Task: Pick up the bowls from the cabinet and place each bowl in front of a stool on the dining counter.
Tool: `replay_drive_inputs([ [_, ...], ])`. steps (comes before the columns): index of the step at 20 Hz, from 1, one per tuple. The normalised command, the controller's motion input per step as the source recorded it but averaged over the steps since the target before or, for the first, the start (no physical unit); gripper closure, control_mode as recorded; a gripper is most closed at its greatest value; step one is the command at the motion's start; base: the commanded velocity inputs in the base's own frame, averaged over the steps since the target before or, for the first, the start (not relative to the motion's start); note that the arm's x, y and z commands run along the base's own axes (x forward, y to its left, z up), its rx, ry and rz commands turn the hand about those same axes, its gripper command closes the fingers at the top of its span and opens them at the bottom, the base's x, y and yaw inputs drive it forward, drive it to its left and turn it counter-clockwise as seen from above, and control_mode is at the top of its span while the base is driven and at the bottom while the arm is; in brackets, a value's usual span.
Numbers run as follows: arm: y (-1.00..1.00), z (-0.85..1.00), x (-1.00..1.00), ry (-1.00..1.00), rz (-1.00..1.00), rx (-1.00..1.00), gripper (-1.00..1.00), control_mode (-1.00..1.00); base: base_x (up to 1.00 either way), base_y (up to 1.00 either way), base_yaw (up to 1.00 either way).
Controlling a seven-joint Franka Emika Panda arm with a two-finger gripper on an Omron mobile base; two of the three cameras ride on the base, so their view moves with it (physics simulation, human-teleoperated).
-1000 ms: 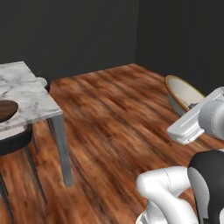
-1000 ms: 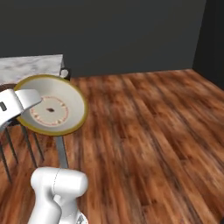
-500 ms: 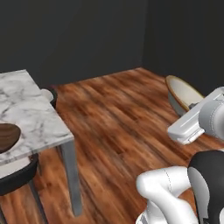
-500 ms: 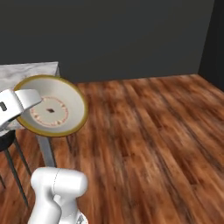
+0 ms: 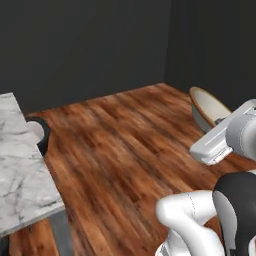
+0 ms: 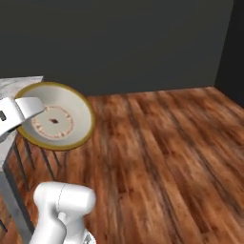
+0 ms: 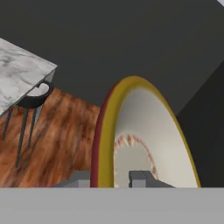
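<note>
The marble worktop [image 5: 22, 175] fills the lower left of the left base view, its near corner jutting toward the wooden floor [image 5: 125, 145]. A dark round stool [image 5: 37, 134] stands just beside its long edge, partly tucked under it. To the right, the cream-tan ceramic bowl [image 5: 207, 107] rides in the air above the floor, well apart from the worktop and tipped up nearly on edge.

In the hand view the tool [image 7: 111, 178] pinches the bowl's rim: one fingertip [image 7: 80, 178] sits against the outer wall, the other [image 7: 139, 178] inside the hollow, with the rim between them. From the right base view the bowl [image 6: 55, 119] faces its hollow toward the camera, close to the worktop's far corner [image 6: 21, 83].

The step in hand, as I judge it, is carrying this bowl to a place in front of a stool. Doing it well calls for bringing the base closer alongside the worktop edge before reaching, because the bowl hangs over floor now. The rim pinch is narrow, so swings should be slow. The bowl should be levelled before lowering, foot down, just inside the worktop edge by the stool.
</note>
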Motion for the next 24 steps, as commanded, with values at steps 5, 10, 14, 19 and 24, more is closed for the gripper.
replay_drive_inputs([
  [5, 0.0, 0.0, 0.0, 0.0, 0.0, 0.0, 1.0, 1.0, 1.0, -0.5, 0.39],
  [10, 0.0, 0.0, 0.0, 0.0, 0.0, 0.0, 1.0, 1.0, 1.0, -0.3, 0.51],
  [14, 0.0, 0.0, 0.0, 0.0, 0.0, 0.0, 1.0, 1.0, 1.0, -0.12, 0.53],
  [19, 0.0, 0.0, 0.0, 0.0, 0.0, 0.0, 1.0, 1.0, 1.0, -0.09, 0.59],
  [24, 0.0, 0.0, 0.0, 0.0, 0.0, 0.0, 1.0, 1.0, 0.54, 0.0, 0.71],
])
